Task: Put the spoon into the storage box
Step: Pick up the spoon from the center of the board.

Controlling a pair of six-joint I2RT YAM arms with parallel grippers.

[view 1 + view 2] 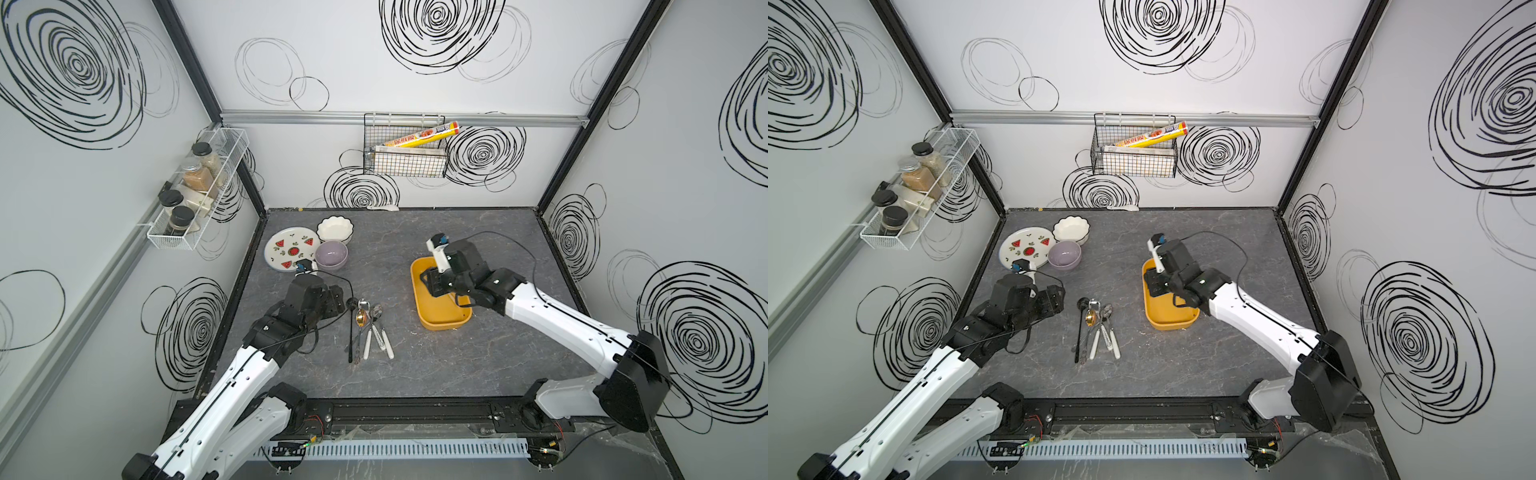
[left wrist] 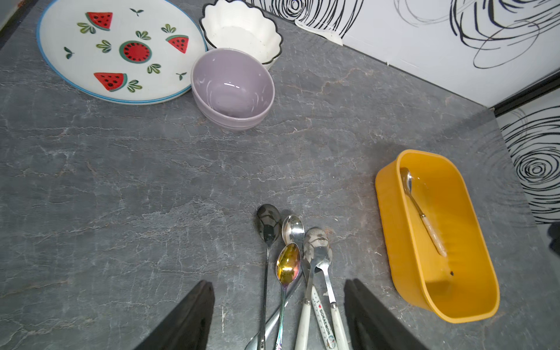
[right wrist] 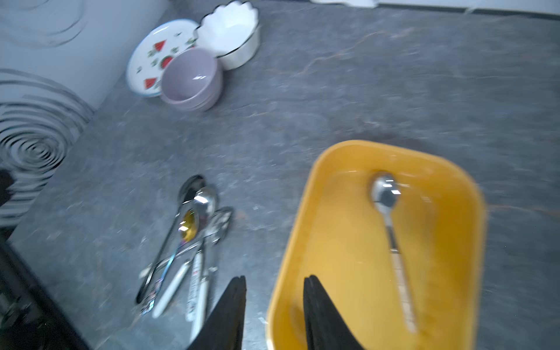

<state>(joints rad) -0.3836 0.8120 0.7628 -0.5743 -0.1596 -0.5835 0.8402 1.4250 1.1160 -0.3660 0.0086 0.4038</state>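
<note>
While my right gripper [image 3: 274, 281] hangs over the storage box [image 3: 298, 218] with jaws parted and empty, one spoon [image 3: 391, 242] lies loose inside, lengthwise along the box. My left gripper [image 2: 277, 285], jaws wide and empty, is nearer the heap of spoons [image 2: 291, 251] on the table, handles pointing back toward my base.

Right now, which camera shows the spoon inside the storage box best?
Left wrist: the spoon lies sharp and whole in the storage box. Right wrist shows it whole but blurred. In both top views the right arm mostly hides it.
</note>
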